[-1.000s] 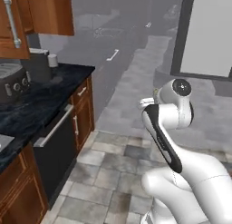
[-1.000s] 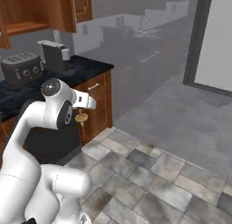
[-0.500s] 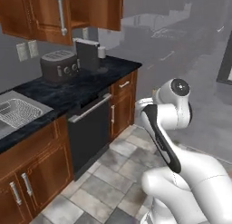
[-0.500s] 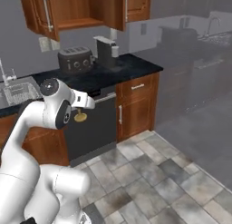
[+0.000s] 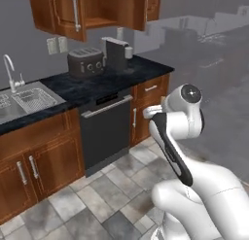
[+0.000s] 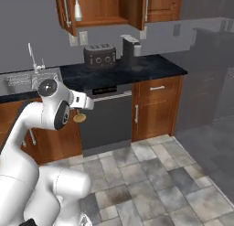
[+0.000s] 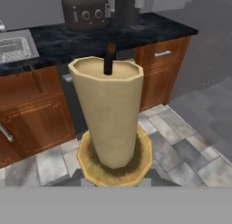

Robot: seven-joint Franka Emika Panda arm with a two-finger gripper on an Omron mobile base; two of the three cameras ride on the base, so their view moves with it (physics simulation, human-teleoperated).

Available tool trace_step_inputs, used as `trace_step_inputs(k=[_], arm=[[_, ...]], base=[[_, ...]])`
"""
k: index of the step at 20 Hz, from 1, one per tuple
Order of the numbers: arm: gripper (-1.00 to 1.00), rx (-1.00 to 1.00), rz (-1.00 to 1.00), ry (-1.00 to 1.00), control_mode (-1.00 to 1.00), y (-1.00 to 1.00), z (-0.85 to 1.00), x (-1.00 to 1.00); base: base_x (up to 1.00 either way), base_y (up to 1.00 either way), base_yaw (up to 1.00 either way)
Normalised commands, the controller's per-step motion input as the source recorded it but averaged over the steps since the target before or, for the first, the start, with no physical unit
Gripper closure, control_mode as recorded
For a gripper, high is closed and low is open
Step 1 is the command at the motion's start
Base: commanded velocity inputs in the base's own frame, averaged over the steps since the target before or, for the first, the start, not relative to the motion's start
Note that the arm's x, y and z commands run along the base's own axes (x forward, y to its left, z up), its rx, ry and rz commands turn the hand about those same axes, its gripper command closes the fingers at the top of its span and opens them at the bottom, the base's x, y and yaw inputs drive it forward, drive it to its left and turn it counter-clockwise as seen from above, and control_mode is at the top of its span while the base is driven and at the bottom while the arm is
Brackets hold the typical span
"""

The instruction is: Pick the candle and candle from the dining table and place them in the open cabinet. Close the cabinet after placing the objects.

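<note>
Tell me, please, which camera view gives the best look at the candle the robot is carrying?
The hand view: the candle is close up there, pale body, dark wick and round gold base all visible. In the right base view only its gold base peeks out beneath the hand. In the left base view the arm's own body hides it.

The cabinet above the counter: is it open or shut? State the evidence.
Open. Both doors of the cabinet are swung outward, showing the inner shelf, with a white object standing at its left end.
</note>
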Motion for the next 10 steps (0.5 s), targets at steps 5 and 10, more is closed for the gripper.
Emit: trace_step_inputs(k=[5, 10], arm=[[1.0, 0.0, 0.0, 0.0, 1.0, 0.0, 0.0, 0.0], [1.0, 0.0, 0.0, 0.0, 1.0, 0.0, 0.0, 0.0]], base=[[-0.06, -0.95, 0.35], [0.09, -0.8, 0.27]])
